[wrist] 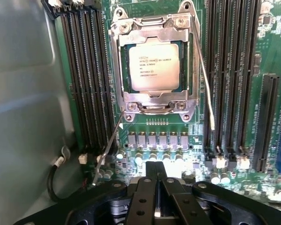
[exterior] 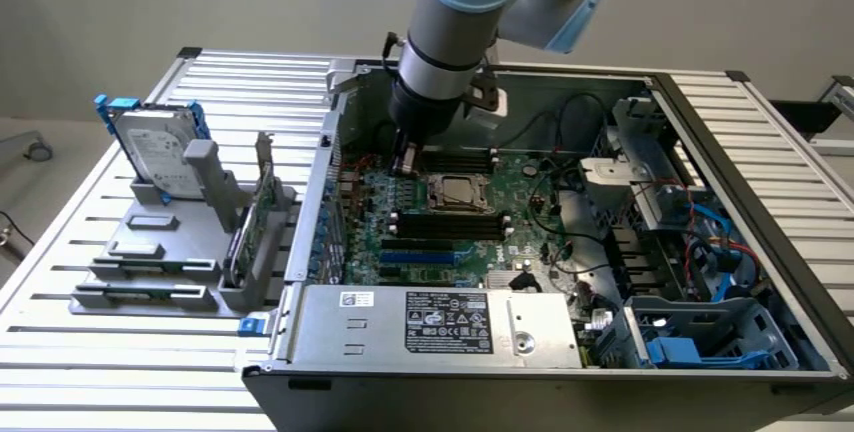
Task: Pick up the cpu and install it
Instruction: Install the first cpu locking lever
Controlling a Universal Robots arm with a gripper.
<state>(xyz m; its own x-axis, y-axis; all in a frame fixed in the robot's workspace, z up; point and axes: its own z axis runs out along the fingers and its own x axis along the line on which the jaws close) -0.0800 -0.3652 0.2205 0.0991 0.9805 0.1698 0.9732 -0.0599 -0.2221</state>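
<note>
The cpu [wrist: 154,67] lies flat in the green motherboard's socket, its silvery top with printed text showing through the metal frame [wrist: 152,104] folded down over its edges. In the exterior view the cpu [exterior: 457,191] sits mid-board inside the open computer case. My gripper [wrist: 155,165] is shut, its black fingers pressed together with nothing between them. It hovers over the row of small components just beside the socket. In the exterior view the gripper [exterior: 403,164] hangs low over the board on the socket's left. Two thin wire levers [wrist: 203,75] stand loose alongside the socket.
Black memory slots [wrist: 86,70] flank the socket on both sides. The grey case wall [wrist: 23,93] rises close by. Outside the case, a silver hard drive in a blue bracket [exterior: 158,152] stands on a grey holder [exterior: 147,252]. A power supply [exterior: 454,322] occupies the case front.
</note>
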